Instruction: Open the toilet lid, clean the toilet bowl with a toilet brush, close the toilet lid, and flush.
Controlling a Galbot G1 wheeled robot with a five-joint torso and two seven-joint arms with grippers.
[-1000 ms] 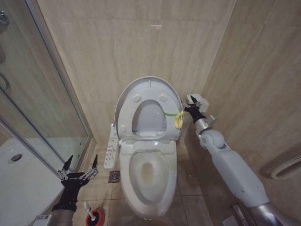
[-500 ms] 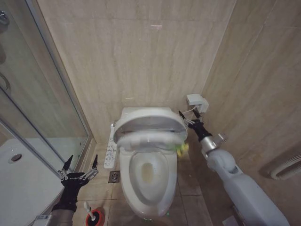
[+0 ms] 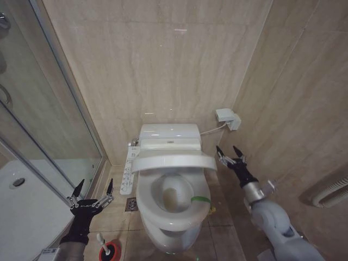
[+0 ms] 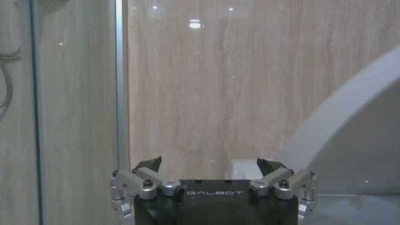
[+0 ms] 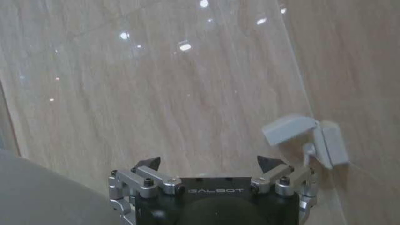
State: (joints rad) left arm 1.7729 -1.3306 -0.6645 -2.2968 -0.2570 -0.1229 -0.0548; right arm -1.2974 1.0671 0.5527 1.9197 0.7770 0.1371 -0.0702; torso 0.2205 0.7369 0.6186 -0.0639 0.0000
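While the toilet lid [image 3: 169, 161] hangs partway down, tilted over the toilet bowl [image 3: 163, 217] with its green strap [image 3: 200, 199] lying across the bowl's right rim, my right pincer [image 3: 231, 155] hovers just beside the lid's right edge, fingers spread and grasping nothing. My left pincer [image 3: 92, 188] waits low by the shower glass [image 3: 32, 125], splayed and released, above the toilet brush [image 3: 103, 244] in its red holder [image 3: 110, 251] on the floor.

The right tool [image 5: 209, 165], fingers spread, faces a beige tiled wall near a white wall box [image 5: 307, 136]
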